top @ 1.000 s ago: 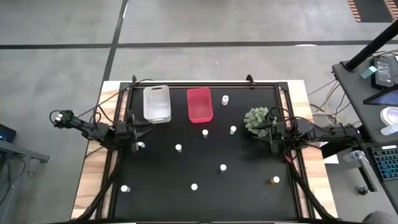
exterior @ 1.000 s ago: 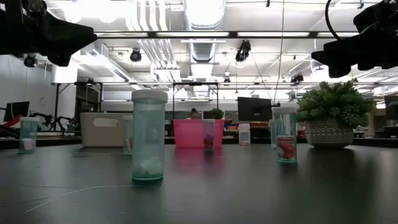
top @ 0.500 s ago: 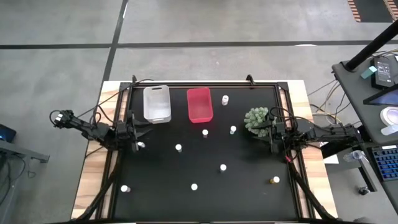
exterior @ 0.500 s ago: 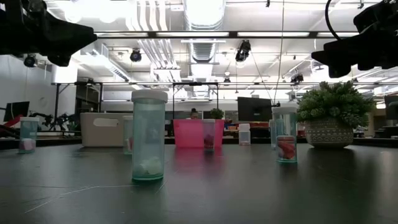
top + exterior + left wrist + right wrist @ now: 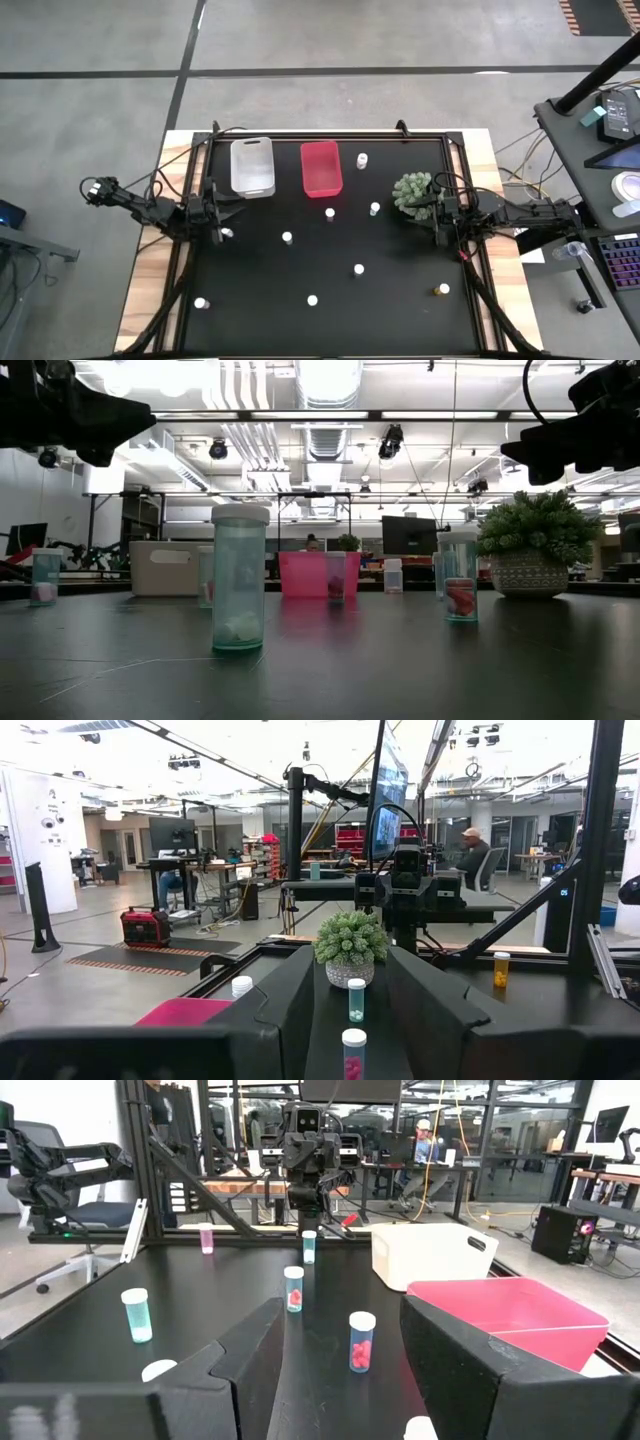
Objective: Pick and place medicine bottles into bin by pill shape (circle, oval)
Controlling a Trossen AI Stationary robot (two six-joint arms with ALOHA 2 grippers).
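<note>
Bottles [image 5: 287, 238] were scattered upright across the surface [image 5: 390, 310], none binned; clear bin [image 5: 252, 166] and red bin [image 5: 320, 168] sat at 12 o'clock. Left claw [image 5: 222, 213] at 9 and right claw [image 5: 430, 213] at 3 were held open, empty. Pill shape should be confirmed before any grasp.

Bottles [image 5: 287, 238] before two bins [image 5: 252, 167]

One camera hangs overhead looking straight down on the whole black table [image 5: 330, 260], another sits at tabletop level gazing across it into the room, and the two wrist cameras face each other over it, both catching the red bin [image 5: 185, 1011] and only the left one the plant [image 5: 350, 937].
</note>
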